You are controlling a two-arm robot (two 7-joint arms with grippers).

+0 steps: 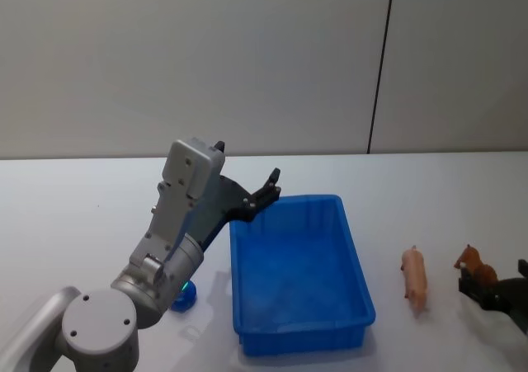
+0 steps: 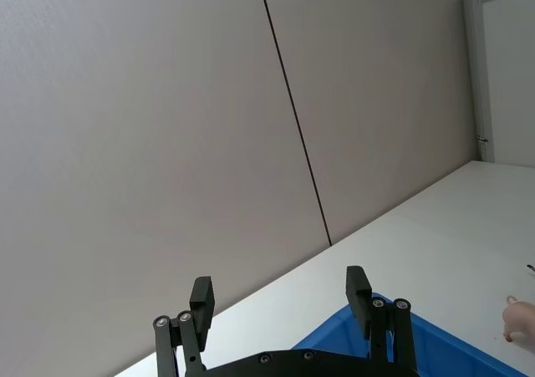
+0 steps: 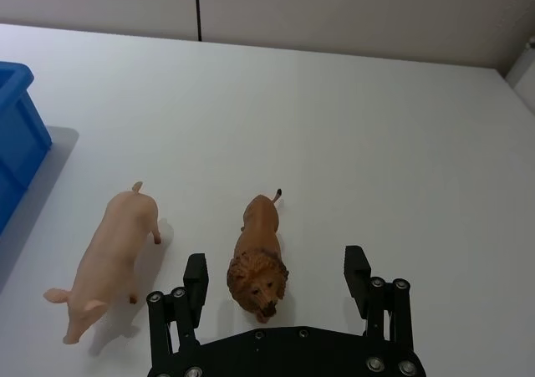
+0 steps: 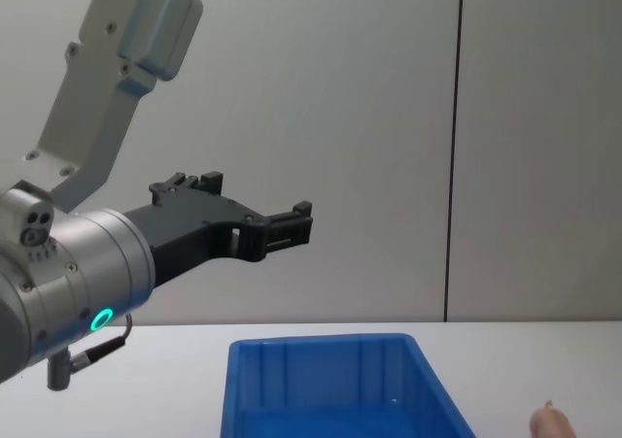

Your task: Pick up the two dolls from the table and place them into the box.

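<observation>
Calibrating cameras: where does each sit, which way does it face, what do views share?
Head: high, down at table, box, pig, lion; left end effector raised, right end effector by lion.
Chest: low, facing forward over box toward wall; left arm.
Left wrist: tilted up at wall; left end effector.
Right wrist: down at pig, lion; right end effector.
All share box.

I'm looking over the blue box [image 1: 301,339], the toy pig [image 1: 414,280], the toy lion [image 3: 259,260] and the robot's grey arm [image 1: 186,215]; nothing readable is showing on any of them.

Glossy blue plastic box [image 1: 301,340]; smooth matt white table [image 1: 82,215].
</observation>
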